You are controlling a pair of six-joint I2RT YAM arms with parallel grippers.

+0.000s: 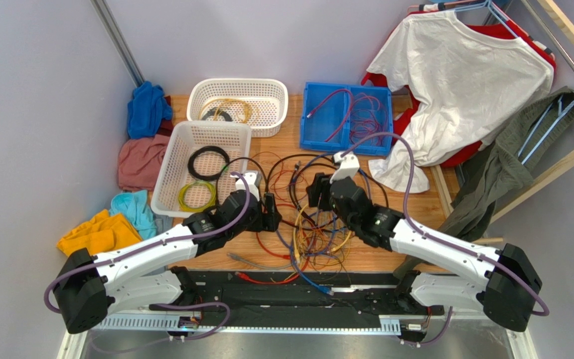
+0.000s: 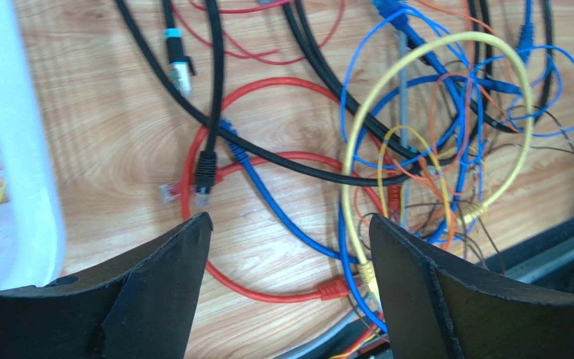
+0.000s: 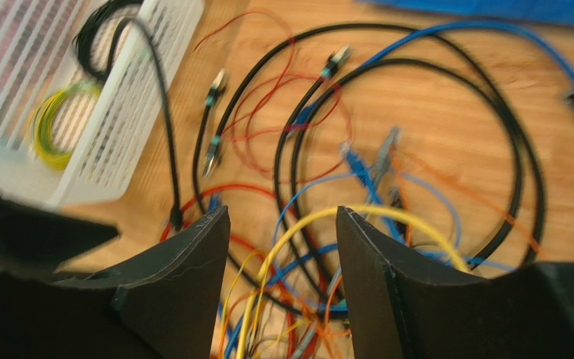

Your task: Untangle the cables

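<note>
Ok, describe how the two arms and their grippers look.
Both the left arm and right arm have white link shells, black joints and a purple-grey hose looping alongside. The left gripper and right gripper have broad, matte black wedge fingers.

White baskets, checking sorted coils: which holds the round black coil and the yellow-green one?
The nearer white plastic basket, front left; the farther white basket holds yellowish wire.

Robotics lab cell here: bare grey panel walls (image 1: 43, 75) box in a wooden table (image 1: 295, 146), two robot arms (image 1: 148, 250) sit bolted to a black rail (image 1: 305, 299), with loose cables (image 1: 309, 239), a white basket (image 1: 237, 82) and hung clothes (image 1: 462, 75) around.
</note>
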